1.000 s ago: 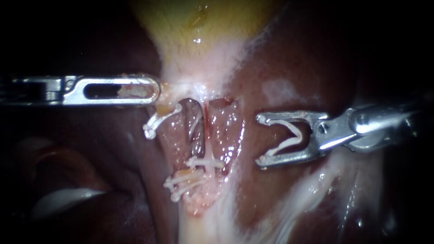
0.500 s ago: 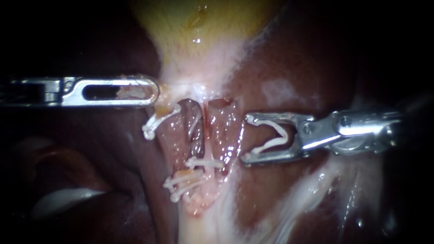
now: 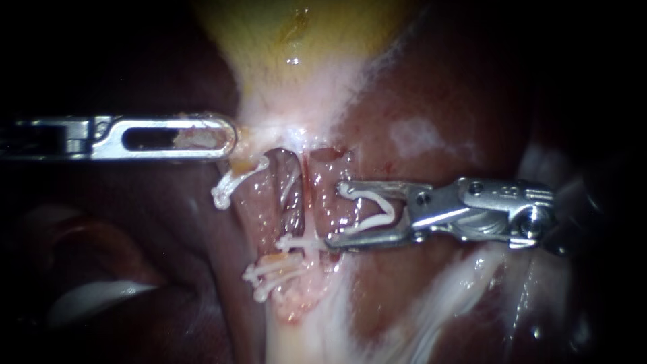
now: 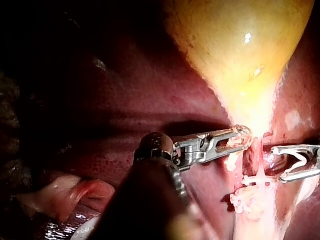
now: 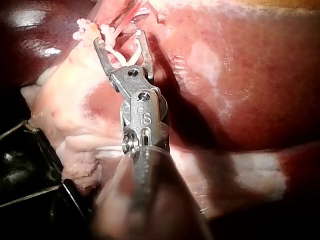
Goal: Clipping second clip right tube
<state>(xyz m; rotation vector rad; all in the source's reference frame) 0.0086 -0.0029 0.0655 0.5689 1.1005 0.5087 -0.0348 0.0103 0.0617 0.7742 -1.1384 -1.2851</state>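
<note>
At the right tube (image 3: 328,189), your right instrument (image 3: 339,214) stands with jaws wide apart and an open clip (image 3: 377,210) seated in them, one leg against each jaw: loaded, not fired. Tips are still short of the tube's near edge. Upper tip is clear of that edge. Lower tip is touching or just beside the end of the placed clip (image 3: 304,241), which crosses the tube lower in the endoscope view; can't tell which. The tube isn't inside the clip's mouth yet. Your left instrument (image 3: 228,135) is clamped on tissue at the neck of the gallbladder (image 3: 296,40), and the tube looks taut enough to work on. How I'd run it: get the lower tip clear of the placed clip first, so the two clips don't end up stacked or interlocked. Then advance across the tube, square to it, until both tips show past its far side. Tube should sit deep near the clip's hinge, not at the tips. Watch the lower jaw doesn't dig into the liver (image 3: 431,101) behind. Hold left traction steady, no regrip. Close only when the whole tube and nothing else is inside. Partial bite is the main risk here.
</note>
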